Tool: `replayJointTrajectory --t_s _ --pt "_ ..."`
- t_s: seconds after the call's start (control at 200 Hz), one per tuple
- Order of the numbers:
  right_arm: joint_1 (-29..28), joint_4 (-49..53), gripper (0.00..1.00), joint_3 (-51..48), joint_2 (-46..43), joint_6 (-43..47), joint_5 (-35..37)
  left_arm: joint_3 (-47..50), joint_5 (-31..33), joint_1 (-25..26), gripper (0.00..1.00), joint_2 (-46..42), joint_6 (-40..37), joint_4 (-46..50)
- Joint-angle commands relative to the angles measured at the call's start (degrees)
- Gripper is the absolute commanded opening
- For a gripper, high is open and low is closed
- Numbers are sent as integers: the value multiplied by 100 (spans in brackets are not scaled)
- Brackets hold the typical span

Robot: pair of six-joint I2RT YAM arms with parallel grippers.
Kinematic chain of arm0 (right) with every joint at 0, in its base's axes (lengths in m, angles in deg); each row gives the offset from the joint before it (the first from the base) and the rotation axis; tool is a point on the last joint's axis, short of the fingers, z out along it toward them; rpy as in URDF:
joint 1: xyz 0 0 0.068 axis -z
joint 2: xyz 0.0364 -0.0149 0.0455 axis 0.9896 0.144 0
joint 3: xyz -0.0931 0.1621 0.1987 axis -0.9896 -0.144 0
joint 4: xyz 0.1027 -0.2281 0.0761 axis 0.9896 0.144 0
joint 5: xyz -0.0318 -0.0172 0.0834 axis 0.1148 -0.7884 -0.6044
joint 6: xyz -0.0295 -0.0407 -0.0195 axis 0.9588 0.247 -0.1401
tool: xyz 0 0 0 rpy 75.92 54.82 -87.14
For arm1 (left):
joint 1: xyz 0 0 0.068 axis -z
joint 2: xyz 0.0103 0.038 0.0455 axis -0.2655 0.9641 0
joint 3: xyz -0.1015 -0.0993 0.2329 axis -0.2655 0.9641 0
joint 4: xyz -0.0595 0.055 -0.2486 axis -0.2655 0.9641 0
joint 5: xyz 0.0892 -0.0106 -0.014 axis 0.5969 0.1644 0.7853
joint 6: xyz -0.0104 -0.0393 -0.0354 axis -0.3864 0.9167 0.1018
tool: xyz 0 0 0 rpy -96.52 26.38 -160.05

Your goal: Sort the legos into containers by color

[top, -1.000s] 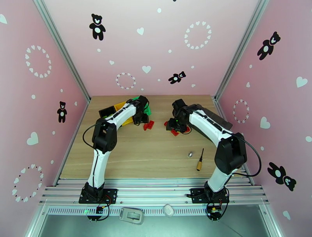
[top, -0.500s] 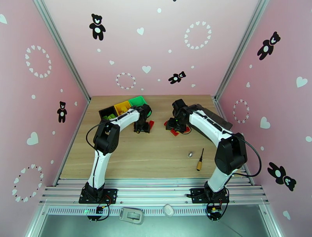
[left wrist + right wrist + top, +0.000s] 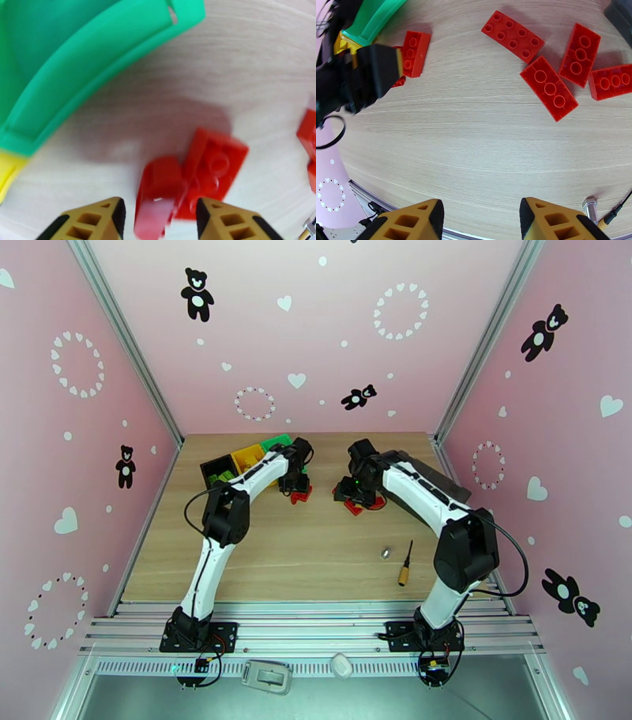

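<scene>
From above, the left gripper (image 3: 298, 483) hangs low over two red legos (image 3: 300, 496) just beside the green bin (image 3: 275, 444). That bin stands in a row with the yellow bin (image 3: 248, 455) and the black bin (image 3: 213, 469). The right gripper (image 3: 357, 491) sits over a red cluster (image 3: 355, 508), well apart from a pen tool (image 3: 406, 564). In the left wrist view, the left gripper (image 3: 160, 221) has its jaws spread. A blurred red lego (image 3: 157, 189) lies between them with a gap on each side, seemingly ungripped, and touches a second lego (image 3: 217, 162). In the right wrist view, the right gripper (image 3: 482, 221) is wide apart and empty above bare table (image 3: 474, 138), with four red legos (image 3: 549, 87) lying ahead.
</scene>
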Motion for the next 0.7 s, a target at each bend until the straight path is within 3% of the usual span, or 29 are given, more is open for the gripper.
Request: replayJointTrajectory --t_s 0.0,0.11,0.501,0.696 --pt "-29 98 56 221 112 -42 24 -217 148 3 52 145 -85 356" --pt "-24 75 56 224 135 -56 36 -107 181 -3 52 56 -107 287" --pt "-32 22 55 423 389 -61 -73 288 110 4 33 -299 -29 103" --pt "-41 1 55 467 417 -65 -78 419 197 -12 31 -551 -5 106"
